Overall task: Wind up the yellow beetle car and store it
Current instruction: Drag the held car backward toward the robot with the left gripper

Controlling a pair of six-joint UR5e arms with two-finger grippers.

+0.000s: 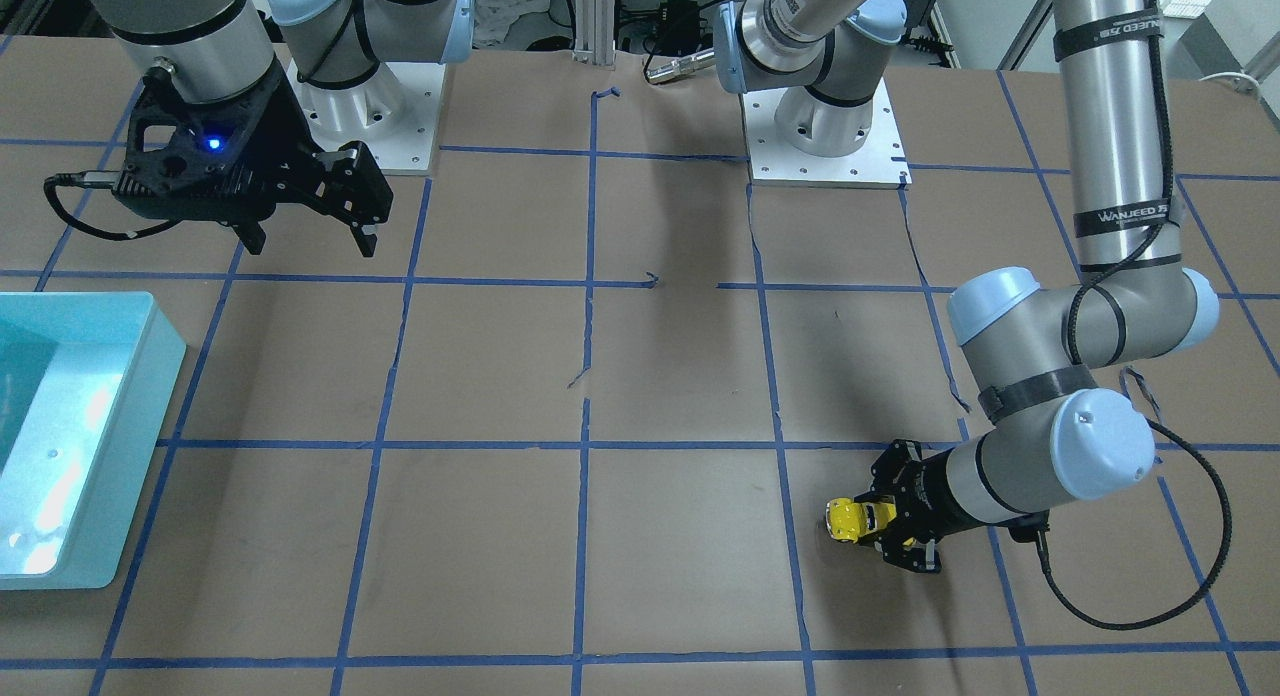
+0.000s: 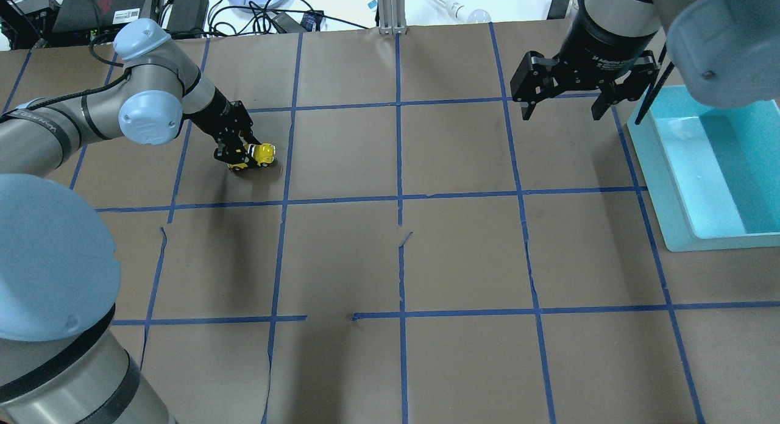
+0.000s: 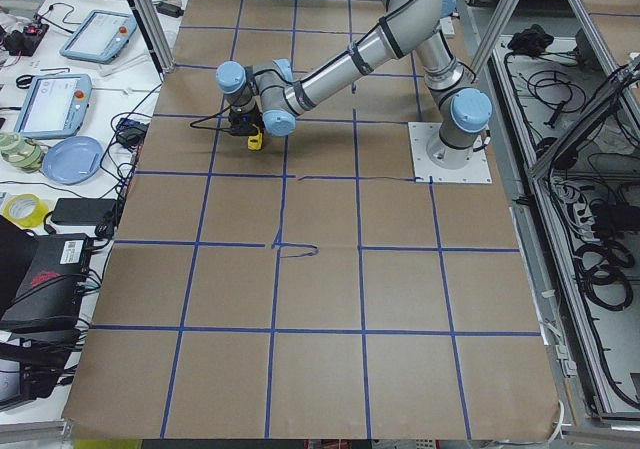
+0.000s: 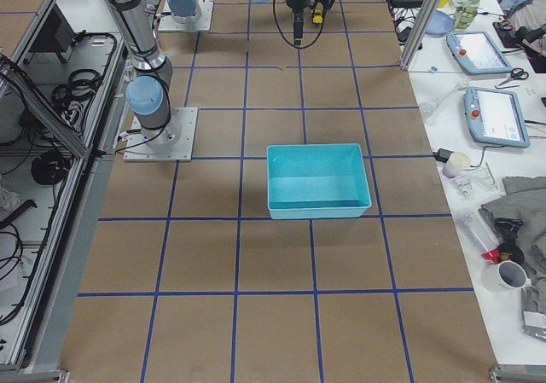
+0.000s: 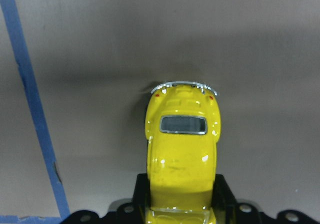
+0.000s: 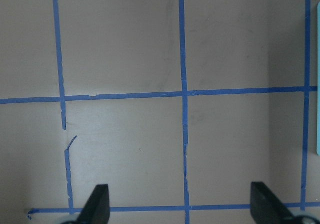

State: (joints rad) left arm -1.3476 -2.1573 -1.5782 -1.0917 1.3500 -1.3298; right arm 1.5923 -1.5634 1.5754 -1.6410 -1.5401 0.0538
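The yellow beetle car point(image 2: 264, 154) is in my left gripper point(image 2: 247, 156), low at the brown paper table on my left side. In the left wrist view the car point(image 5: 182, 149) points toward the camera, with the black fingers point(image 5: 141, 194) shut on its sides near the front. I cannot tell whether its wheels touch the table. The car also shows in the front view point(image 1: 846, 518), sticking out of the left gripper point(image 1: 880, 521). My right gripper point(image 2: 563, 110) is open and empty, held high next to the bin; its fingertips point(image 6: 97, 206) stand wide apart over bare paper.
A teal bin point(image 2: 661, 186) stands at my right edge of the table and looks empty; it also shows in the front view point(image 1: 135, 446) and the right side view point(image 4: 317, 150). Blue tape lines grid the paper. Cables and tablets lie beyond the table's far edge.
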